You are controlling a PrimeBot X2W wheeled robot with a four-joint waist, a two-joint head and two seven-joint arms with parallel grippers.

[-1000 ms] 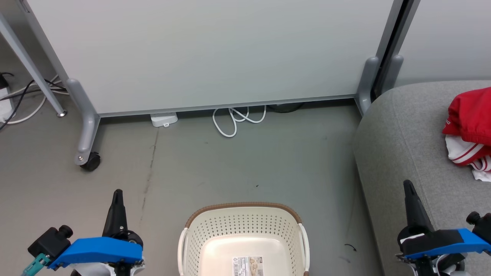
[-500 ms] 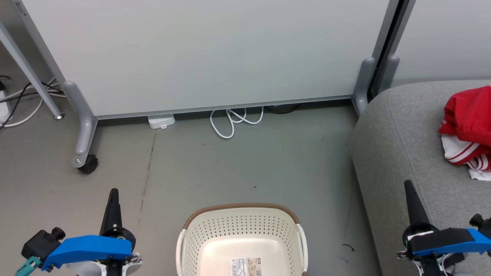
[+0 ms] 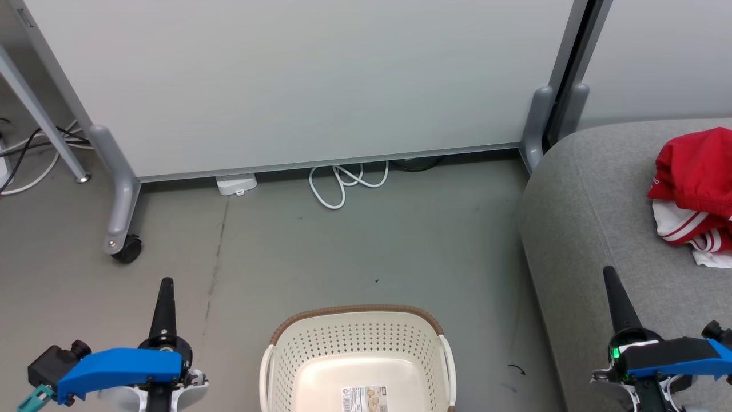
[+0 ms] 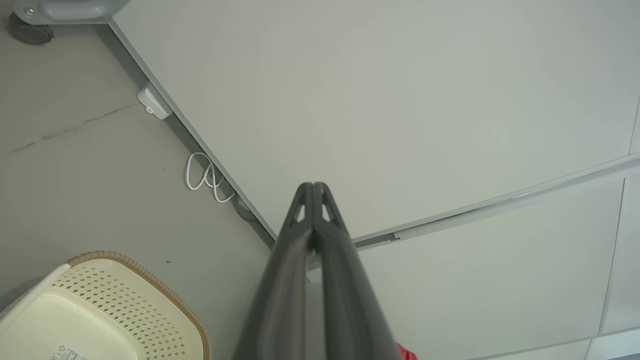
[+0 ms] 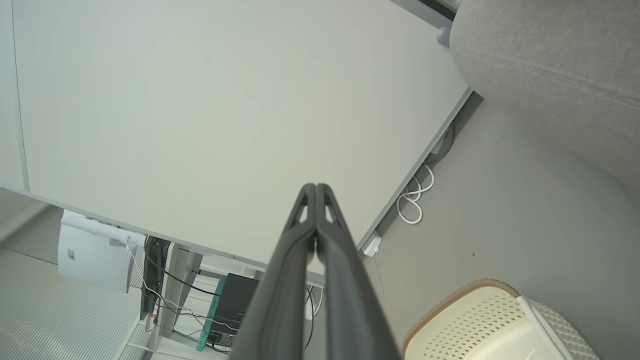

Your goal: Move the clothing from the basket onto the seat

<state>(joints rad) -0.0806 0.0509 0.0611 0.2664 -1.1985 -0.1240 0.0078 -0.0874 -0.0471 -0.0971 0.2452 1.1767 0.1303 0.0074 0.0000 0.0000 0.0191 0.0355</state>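
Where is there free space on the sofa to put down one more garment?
The sofa is bare from its rounded left edge to the red clothing. Its far right is crowded by that pile. The floor between basket and white cable is bare too.

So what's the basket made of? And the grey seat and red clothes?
The basket looks like smooth cream plastic, moulded with rows of holes; its brown rim only looks woven. The seat seems covered in matte grey cloth, speckled weave. The clothing looks like soft fabric: it crumples in folds.
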